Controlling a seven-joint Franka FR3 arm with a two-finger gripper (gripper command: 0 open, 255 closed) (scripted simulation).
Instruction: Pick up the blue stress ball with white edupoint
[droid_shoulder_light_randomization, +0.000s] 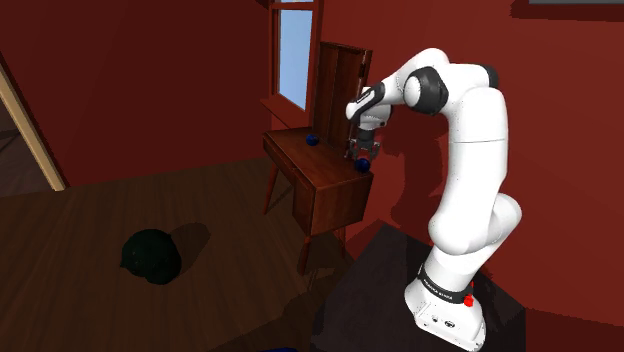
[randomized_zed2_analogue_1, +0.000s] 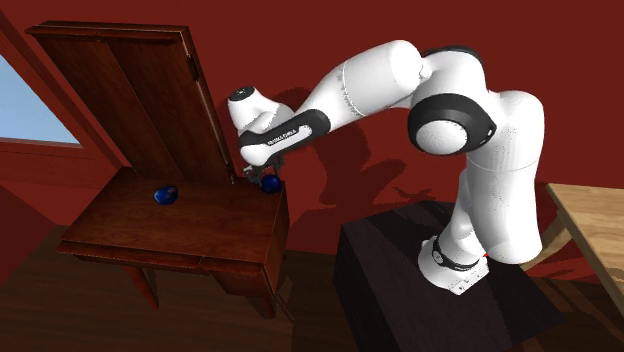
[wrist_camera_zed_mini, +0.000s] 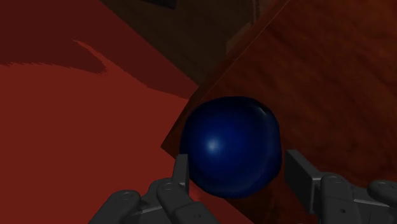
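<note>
A dark blue ball (wrist_camera_zed_mini: 230, 147) sits between my gripper's (wrist_camera_zed_mini: 236, 173) two black fingers, which stand open around it. No white marking shows on it. In the shoulder view the gripper (droid_shoulder_light_randomization: 362, 152) points down over the near right corner of the wooden desk (droid_shoulder_light_randomization: 330, 160), with the ball (droid_shoulder_light_randomization: 363, 163) right at that corner. The second exterior view has the gripper (randomized_zed2_analogue_1: 262, 177) and the ball (randomized_zed2_analogue_1: 271, 184) at the desk's (randomized_zed2_analogue_1: 200, 225) right back corner. I cannot tell whether the ball rests on the desktop or hangs just above it.
A second blue ball (droid_shoulder_light_randomization: 312, 139) (randomized_zed2_analogue_1: 165, 194) lies farther along the desktop. The desk's raised wooden back panel (randomized_zed2_analogue_1: 150, 100) stands close behind the gripper. A window (droid_shoulder_light_randomization: 294, 55) is beyond the desk, a black rounded object (droid_shoulder_light_randomization: 152, 256) lies on the floor, and a lighter table (randomized_zed2_analogue_1: 590, 235) stands near the stand.
</note>
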